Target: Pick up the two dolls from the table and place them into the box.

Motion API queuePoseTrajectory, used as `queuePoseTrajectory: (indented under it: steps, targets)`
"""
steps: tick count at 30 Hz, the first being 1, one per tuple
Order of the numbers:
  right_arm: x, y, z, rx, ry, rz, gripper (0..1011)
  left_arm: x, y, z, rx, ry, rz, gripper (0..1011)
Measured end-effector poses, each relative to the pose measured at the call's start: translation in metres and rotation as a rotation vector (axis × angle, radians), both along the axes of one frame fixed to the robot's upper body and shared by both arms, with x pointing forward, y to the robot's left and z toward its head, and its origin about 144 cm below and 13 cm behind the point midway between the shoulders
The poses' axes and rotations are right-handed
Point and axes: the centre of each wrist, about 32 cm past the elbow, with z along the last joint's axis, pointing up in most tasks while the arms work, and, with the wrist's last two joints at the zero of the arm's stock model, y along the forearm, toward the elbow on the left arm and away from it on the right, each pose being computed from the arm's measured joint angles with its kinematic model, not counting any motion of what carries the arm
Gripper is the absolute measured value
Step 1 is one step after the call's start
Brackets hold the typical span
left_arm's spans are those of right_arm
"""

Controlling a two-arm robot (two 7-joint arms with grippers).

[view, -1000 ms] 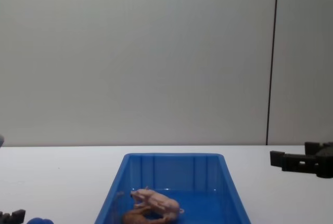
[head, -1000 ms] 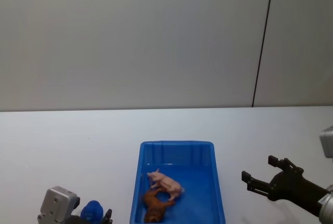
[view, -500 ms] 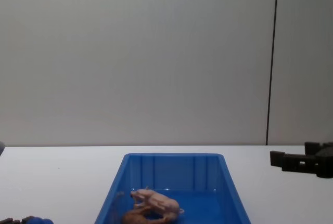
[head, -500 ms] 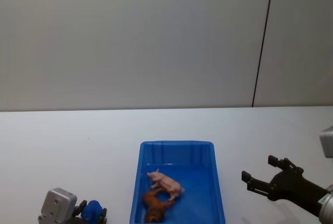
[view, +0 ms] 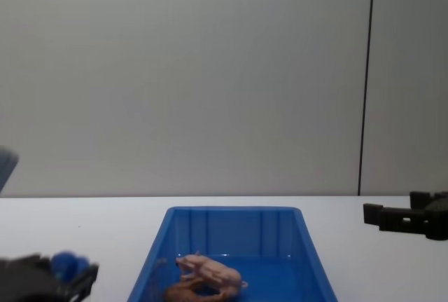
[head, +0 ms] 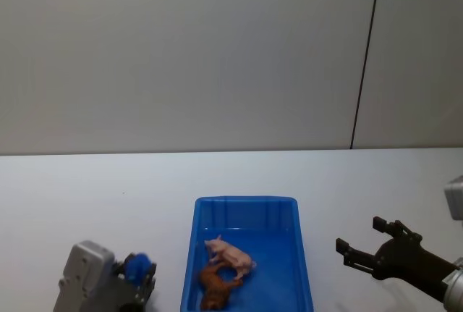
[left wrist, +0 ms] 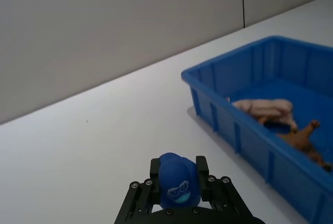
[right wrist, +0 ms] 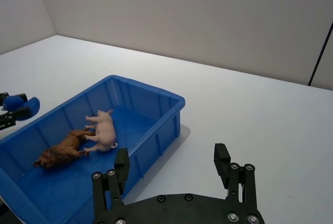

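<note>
Already two toy animals lie inside the blue box (head: 304, 254), which sits on the white table (head: 87, 189) between the two pincers. The pale pink pig (head: 233, 256) rests on the box floor toward the far end, and the reddish-brown animal (head: 217, 288) lies just nearer the robot, touching or almost touching the pig; from the chest view the pig (view: 210, 271) partly covers the brown one (view: 183, 292).

Off to the box's left, the left gripper (head: 137, 276) is clenched on a small blue figure (head: 136, 267). In the left wrist view that blue figure (left wrist: 177, 185), rounded like a capped head with a pale printed face, sits squeezed between the black fingers (left wrist: 154, 168), and the left gripper (left wrist: 178, 168) is held above the bare table, the box (left wrist: 229, 73) lying ahead of it and to one side with its wall well apart from the fingertips. The chest view shows the same pincer (view: 70, 270) low at the left edge, level with the box's near end.

Over on the other side, the right gripper (head: 367, 239) is released, its jaws spread wide and holding nothing, raised above the table to the right of the box. From its wrist camera the spread fingers (right wrist: 222, 162) frame bare tabletop, with the box (right wrist: 169, 102) and both toy animals, pig (right wrist: 104, 128) and brown one (right wrist: 62, 150), lying ahead of the right gripper (right wrist: 173, 164) and clear of it.
</note>
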Motion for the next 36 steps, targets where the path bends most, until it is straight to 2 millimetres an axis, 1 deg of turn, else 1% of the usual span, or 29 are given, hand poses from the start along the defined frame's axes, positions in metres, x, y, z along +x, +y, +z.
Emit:
queuePoseTrajectory:
  steps: [8,15,19,22,24,25,27,28,29,31,34,35,36]
  targets:
    - [0.0,0.0,0.0,0.0,0.0,0.0,1001,0.014,-0.013,0.021,0.002,-0.086,-0.078,347]
    - [0.0,0.0,0.0,0.0,0.0,0.0,1001,0.027,-0.029,0.039,-0.002,-0.148,-0.165,305]
    - [0.0,0.0,0.0,0.0,0.0,0.0,1001,0.036,-0.043,0.049,-0.008,-0.182,-0.231,288]
    - [0.0,0.0,0.0,0.0,0.0,0.0,1001,0.04,-0.048,0.052,-0.011,-0.192,-0.263,342]
    - [0.0,0.0,0.0,0.0,0.0,0.0,1001,0.043,-0.054,0.055,-0.015,-0.203,-0.292,407]
    - [0.0,0.0,0.0,0.0,0.0,0.0,1001,0.044,-0.055,0.056,-0.015,-0.206,-0.303,465]
    - [0.0,0.0,0.0,0.0,0.0,0.0,1001,0.047,-0.059,0.058,-0.018,-0.214,-0.326,504]
    - [0.0,0.0,0.0,0.0,0.0,0.0,1001,0.048,-0.062,0.059,-0.021,-0.22,-0.34,564]
    - [0.0,0.0,0.0,0.0,0.0,0.0,1001,0.049,-0.064,0.06,-0.024,-0.224,-0.347,592]
    - [0.0,0.0,0.0,0.0,0.0,0.0,1001,0.051,-0.066,0.061,-0.029,-0.233,-0.363,635]
    - [0.0,0.0,0.0,0.0,0.0,0.0,1001,0.053,-0.068,0.062,-0.034,-0.245,-0.375,734]
    - [0.0,0.0,0.0,0.0,0.0,0.0,1001,0.053,-0.069,0.063,-0.036,-0.252,-0.379,793]
    - [0.0,0.0,0.0,0.0,0.0,0.0,1001,0.054,-0.069,0.063,-0.037,-0.257,-0.381,812]
